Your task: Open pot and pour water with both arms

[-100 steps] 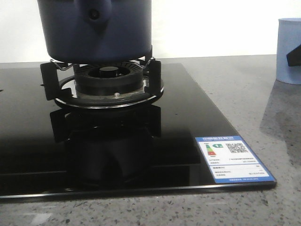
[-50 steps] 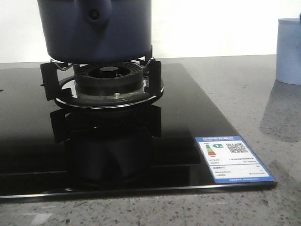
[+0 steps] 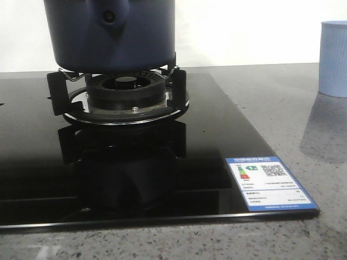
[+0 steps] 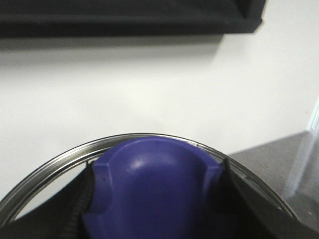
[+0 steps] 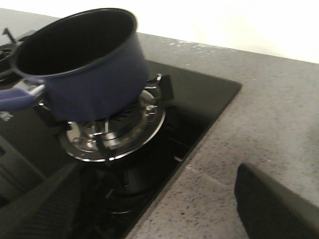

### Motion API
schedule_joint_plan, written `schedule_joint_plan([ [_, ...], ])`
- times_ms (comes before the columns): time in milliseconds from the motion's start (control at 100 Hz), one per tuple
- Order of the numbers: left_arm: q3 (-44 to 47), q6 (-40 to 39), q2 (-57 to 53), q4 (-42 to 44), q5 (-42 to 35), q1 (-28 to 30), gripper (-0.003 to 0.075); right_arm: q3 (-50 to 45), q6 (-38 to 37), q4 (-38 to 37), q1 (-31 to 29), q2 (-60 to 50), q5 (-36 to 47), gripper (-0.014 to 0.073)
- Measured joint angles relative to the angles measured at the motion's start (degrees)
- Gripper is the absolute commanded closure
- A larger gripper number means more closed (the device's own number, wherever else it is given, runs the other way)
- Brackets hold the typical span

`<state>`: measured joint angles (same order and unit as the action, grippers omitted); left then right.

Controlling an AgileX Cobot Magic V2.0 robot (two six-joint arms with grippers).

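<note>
The dark navy pot [image 3: 108, 38] stands on the gas burner [image 3: 124, 92], its handle stub with a small hole facing the front camera. In the right wrist view the pot [image 5: 99, 79] has no lid and its inside is dark. My left gripper [image 4: 157, 199] is shut on the blue lid knob [image 4: 154, 184], a finger [image 4: 82, 199] on each side. It holds the steel-rimmed lid [image 4: 60, 162] up against the white wall. My right gripper [image 5: 159, 199] is open and empty, over the counter beside the stove. Neither gripper shows in the front view.
The black glass stovetop [image 3: 217, 124] carries a blue-edged energy label [image 3: 269, 181] at its front right corner. A pale blue ribbed cup [image 3: 333, 57] stands on the grey speckled counter [image 3: 293, 108] at the far right.
A black gripper part seen at the right edge by the cup one second ago has left the front view. The pot has not moved.
</note>
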<state>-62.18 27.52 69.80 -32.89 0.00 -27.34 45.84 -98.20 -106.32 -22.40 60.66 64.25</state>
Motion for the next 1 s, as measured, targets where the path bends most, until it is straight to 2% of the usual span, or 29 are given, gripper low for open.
schedule_joint_plan([
  [280,0.0,0.0,6.17,0.0,-1.38,-4.86,0.0364,0.0,-0.21,0.0,0.0,-0.13,1.57,0.0024],
  [1000,0.0,0.0,11.3,0.0,-3.09,-4.98,0.0364,0.0,-0.21,0.0,0.0,-0.13,1.83,0.0024],
])
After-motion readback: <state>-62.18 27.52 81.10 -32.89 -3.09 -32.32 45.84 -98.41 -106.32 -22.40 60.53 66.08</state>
